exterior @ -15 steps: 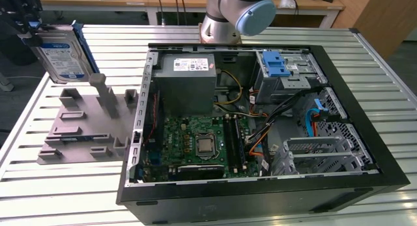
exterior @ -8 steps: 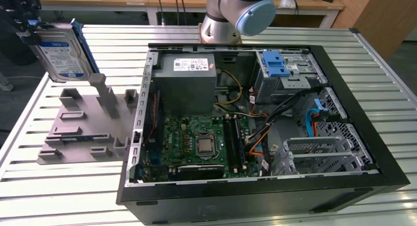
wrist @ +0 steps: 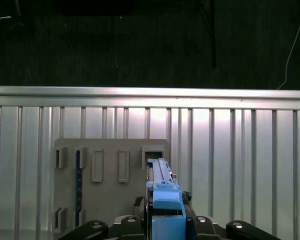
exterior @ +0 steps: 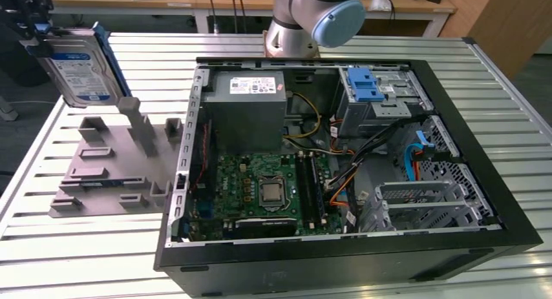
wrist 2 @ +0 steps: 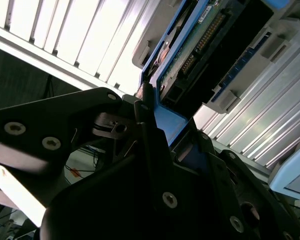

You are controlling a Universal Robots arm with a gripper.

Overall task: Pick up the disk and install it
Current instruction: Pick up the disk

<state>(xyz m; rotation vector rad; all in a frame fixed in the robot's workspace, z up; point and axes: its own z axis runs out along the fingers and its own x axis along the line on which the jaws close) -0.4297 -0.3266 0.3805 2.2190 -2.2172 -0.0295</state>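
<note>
The disk (exterior: 79,68), a silver hard drive with a blue-and-white label and blue side rails, hangs upright in the air at the exterior view's far left. It is above the grey holder stand (exterior: 112,163). My gripper (exterior: 36,35) is shut on the disk's upper end. The first wrist view looks down along the disk's blue rail (wrist: 164,196), with the grey holder stand (wrist: 110,172) below it. In the second wrist view the disk's circuit-board side (wrist 2: 205,37) sits between my dark fingers (wrist 2: 149,131).
An open black computer case (exterior: 483,183) lies on the slatted metal table (exterior: 86,260). Inside are a grey power supply (exterior: 250,102), a motherboard (exterior: 267,189) and a metal drive cage with a blue latch (exterior: 371,86). The arm's base (exterior: 302,21) stands behind the case.
</note>
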